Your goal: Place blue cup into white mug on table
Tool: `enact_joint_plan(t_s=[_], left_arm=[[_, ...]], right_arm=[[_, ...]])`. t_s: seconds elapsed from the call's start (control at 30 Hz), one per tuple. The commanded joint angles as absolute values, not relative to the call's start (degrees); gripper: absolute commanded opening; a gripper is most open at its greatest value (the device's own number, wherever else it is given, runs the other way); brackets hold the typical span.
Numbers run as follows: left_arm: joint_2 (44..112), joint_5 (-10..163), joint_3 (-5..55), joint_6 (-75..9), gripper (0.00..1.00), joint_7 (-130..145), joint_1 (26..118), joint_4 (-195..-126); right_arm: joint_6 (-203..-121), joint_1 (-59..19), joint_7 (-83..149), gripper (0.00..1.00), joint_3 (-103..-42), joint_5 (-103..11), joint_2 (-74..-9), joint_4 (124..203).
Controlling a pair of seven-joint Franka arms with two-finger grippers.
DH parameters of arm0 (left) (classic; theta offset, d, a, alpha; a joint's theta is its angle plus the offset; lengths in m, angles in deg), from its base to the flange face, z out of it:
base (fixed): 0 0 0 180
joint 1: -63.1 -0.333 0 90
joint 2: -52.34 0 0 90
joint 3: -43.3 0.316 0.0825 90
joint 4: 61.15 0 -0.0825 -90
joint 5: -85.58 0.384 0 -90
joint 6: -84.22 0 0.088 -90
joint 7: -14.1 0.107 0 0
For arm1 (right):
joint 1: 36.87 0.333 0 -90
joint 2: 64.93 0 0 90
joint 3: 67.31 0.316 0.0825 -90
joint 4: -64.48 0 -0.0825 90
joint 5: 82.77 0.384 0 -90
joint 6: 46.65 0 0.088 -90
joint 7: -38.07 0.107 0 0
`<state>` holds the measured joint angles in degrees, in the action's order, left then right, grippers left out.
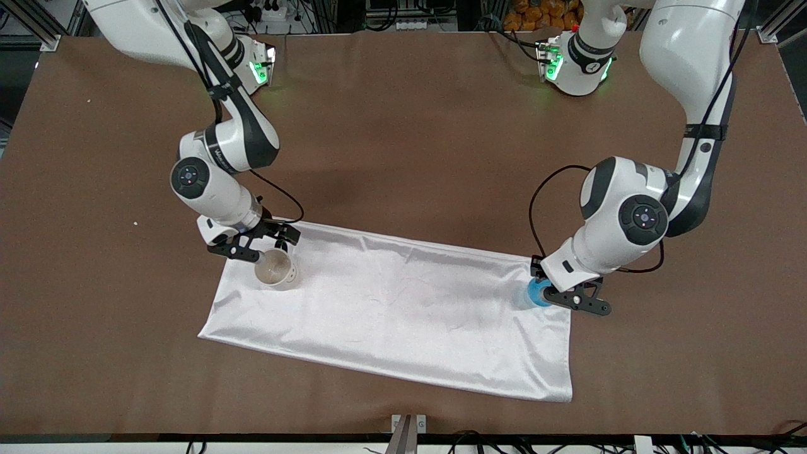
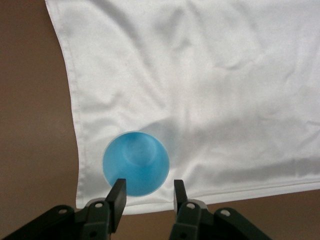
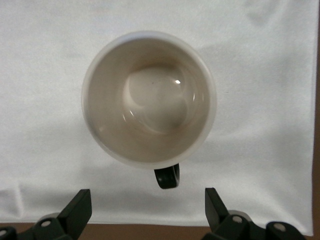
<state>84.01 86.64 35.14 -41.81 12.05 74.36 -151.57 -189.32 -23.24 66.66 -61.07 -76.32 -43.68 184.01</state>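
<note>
At the right arm's end of the white cloth [image 1: 397, 309] on the bench [image 1: 403, 126], the right gripper [image 3: 145, 210] hangs wide open, empty, over the white mug [image 1: 275, 268]. At the left arm's end, the left gripper [image 2: 146, 197], part open, holds nothing above the blue cup [image 2: 136, 163]; it should centre before closing.

We saw a matt brown worktop [image 1: 403, 126] under a smooth, satin-sheened white cloth [image 1: 403, 309]. The blue cup [image 2: 136, 163] looked like translucent plastic; the white mug [image 3: 149, 98] had a glossy interior.
</note>
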Motion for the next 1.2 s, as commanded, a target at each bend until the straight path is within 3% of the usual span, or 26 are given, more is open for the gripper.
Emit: enact_joint_plan(t_s=[0.0, 0.13, 0.77, 0.97, 1.07, 1.17], left_arm=[[86.4, 87.3, 35.1, -43.5, 0.47, 13.0, 75.0, -150.4], [87.2, 87.3, 35.1, -44.1, 0.51, 13.0, 75.5, -150.4], [90.6, 90.7, 35.2, -46.7, 0.50, 15.5, 76.1, -150.7], [91.5, 90.9, 35.2, -47.5, 0.50, 16.2, 76.1, -150.7], [91.7, 90.9, 35.2, -47.7, 0.49, 16.4, 76.1, -150.7], [92.0, 90.9, 35.2, -47.7, 0.40, 16.9, 76.2, -150.7]], right_arm=[[-192.5, -22.7, 67.8, 1.00, -61.3, -75.6, -41.2, 183.5], [-194.5, -23.0, 67.5, 1.00, -61.4, -76.1, -40.1, 183.3], [-197.2, -24.9, 64.1, 1.00, -61.9, -77.7, -35.8, 179.9], [-197.2, -24.8, 64.1, 0.37, -61.9, -78.5, -35.7, 179.6], [-197.2, -24.8, 63.9, 0.20, -61.9, -79.7, -35.7, 179.6], [-197.2, -24.8, 63.7, 0.09, -61.9, -81.6, -35.7, 179.4]])
